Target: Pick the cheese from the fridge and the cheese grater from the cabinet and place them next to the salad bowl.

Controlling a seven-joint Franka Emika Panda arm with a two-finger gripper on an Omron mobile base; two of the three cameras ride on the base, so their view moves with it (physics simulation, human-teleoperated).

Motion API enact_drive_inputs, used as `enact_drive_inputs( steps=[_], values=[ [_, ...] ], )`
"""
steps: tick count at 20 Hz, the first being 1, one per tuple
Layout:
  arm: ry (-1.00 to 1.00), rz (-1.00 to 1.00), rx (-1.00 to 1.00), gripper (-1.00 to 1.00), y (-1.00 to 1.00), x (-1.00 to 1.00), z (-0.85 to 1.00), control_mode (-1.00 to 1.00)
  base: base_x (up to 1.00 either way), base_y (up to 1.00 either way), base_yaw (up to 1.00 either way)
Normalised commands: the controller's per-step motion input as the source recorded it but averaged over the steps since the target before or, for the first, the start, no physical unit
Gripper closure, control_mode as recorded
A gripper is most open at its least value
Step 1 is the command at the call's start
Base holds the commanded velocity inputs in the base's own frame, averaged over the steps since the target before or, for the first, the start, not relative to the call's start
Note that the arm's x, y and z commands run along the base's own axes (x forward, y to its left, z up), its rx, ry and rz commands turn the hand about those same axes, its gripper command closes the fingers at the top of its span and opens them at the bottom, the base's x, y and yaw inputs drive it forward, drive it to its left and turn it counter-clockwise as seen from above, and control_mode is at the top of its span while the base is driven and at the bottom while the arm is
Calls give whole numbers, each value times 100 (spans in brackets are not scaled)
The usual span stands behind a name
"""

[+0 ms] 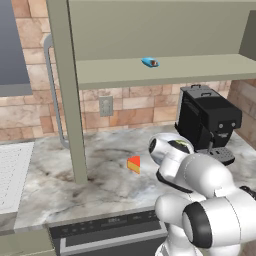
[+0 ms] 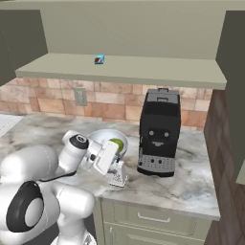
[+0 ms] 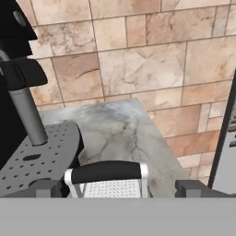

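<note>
At lower centre, the gripper point(image 3: 113, 188) stands released, fingers point(image 3: 189, 188) clear either side of the cheese grater point(image 3: 107, 180) on the bench point(image 3: 124, 133).

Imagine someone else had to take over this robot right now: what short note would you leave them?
Gripper: open, its two finger tips standing either side of the cheese grater, not clamping it.
Cheese grater: upright on the marble counter, beside the salad bowl and in front of the black coffee machine.
Cheese: lying on the same counter.
Cabinet: its shelf holds a small blue object.
Done: both items are out and on the counter.
Left: lift the hand clear of the grater, and check the cheese lies near enough to the bowl.
</note>
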Motion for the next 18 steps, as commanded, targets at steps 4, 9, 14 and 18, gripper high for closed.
enact_drive_inputs(
  steps=[4,9,14,18],
  values=[
    [-9,0,0,-100,18,0,0,-100,0,0,0],
    [-10,-1,0,-100,19,-6,6,-100,0,0,0],
    [-10,-2,0,-100,9,-9,12,-100,0,0,0],
    [-6,0,0,-100,3,-16,20,-100,0,0,0]
  ],
)
